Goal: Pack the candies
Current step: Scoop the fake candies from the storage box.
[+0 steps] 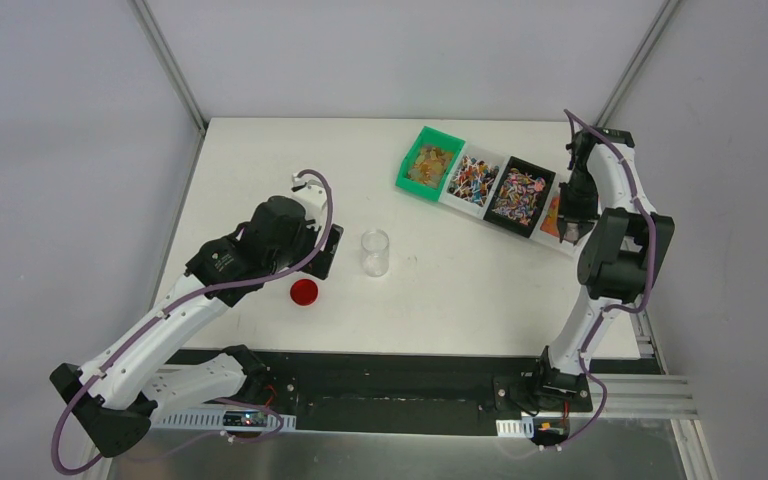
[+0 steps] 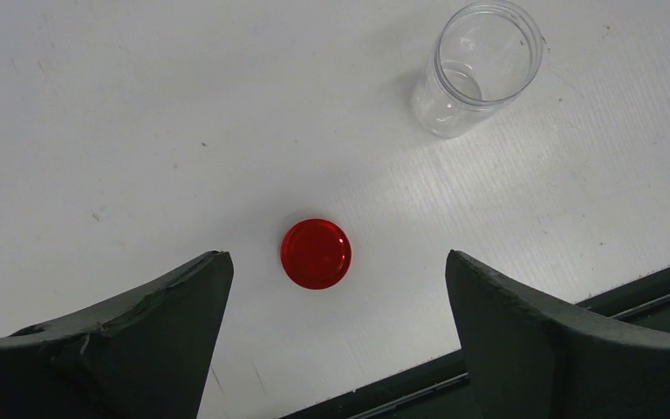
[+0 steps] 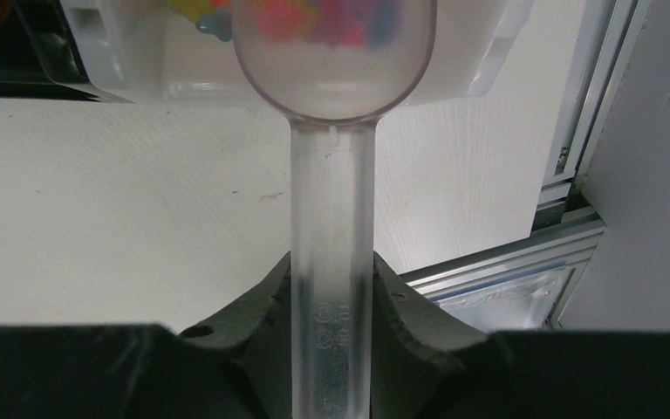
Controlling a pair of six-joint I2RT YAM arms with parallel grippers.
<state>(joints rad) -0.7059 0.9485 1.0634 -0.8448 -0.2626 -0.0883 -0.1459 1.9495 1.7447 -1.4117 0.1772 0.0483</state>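
The candies lie sorted in four bins at the back right: amber ones in a green bin [image 1: 430, 163], mixed colours in a white bin [image 1: 474, 180], pink and mixed in a black bin [image 1: 520, 195], orange in a white bin [image 1: 554, 215] half hidden under my right arm. My right gripper [image 3: 331, 272] is shut on the handle of a clear plastic scoop [image 3: 332, 61]. The scoop's bowl sits at a white bin's edge, with blurred pink, yellow and blue candies [image 3: 327, 17] showing through it. My left gripper [image 2: 337, 260] hangs open above the table, holding nothing.
An empty clear jar [image 1: 375, 252] stands upright mid-table, seen also as the jar [image 2: 480, 65] in the left wrist view. A flat red lid [image 1: 304, 292] lies just below the left gripper [image 1: 328, 250]. The table's right edge and aluminium rail [image 3: 523, 262] run close beside the right gripper.
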